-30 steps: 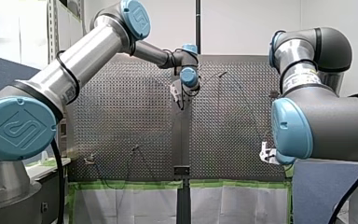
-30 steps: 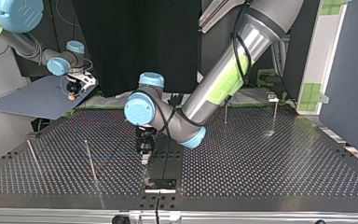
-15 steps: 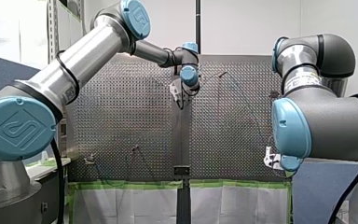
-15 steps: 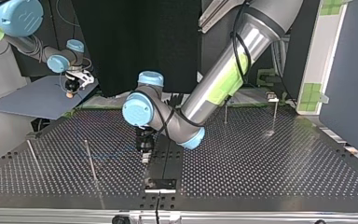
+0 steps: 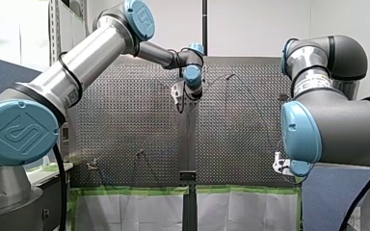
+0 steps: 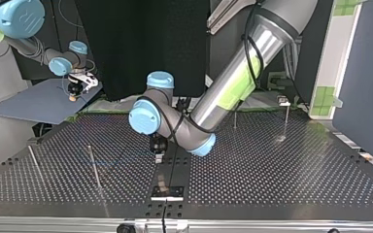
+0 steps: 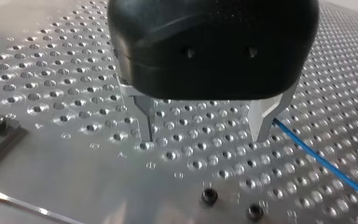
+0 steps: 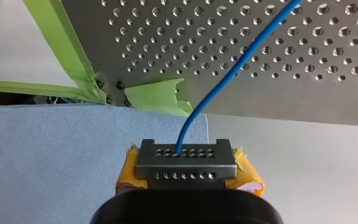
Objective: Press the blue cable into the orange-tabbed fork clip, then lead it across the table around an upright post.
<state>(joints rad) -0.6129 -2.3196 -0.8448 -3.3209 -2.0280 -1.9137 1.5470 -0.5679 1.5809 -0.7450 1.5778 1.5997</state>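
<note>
Shifting my left gripper (image 6: 159,154) a little rightward, seemingly upward, in the top view since half a second back.
Holding its metal fingers (image 7: 145,122) spread wide over bare perforated table (image 7: 51,70), gripping nothing, leaving the blue cable (image 7: 321,161) just beside one fingertip; keeping my right gripper (image 8: 185,164) clamped on that cable's end past the table's far-left corner in the top view. Probably lining up a regrasp before routing. Counting two arms, two grippers, one cable, four upright posts (image 6: 94,167); failing to make out the fork clip.
</note>
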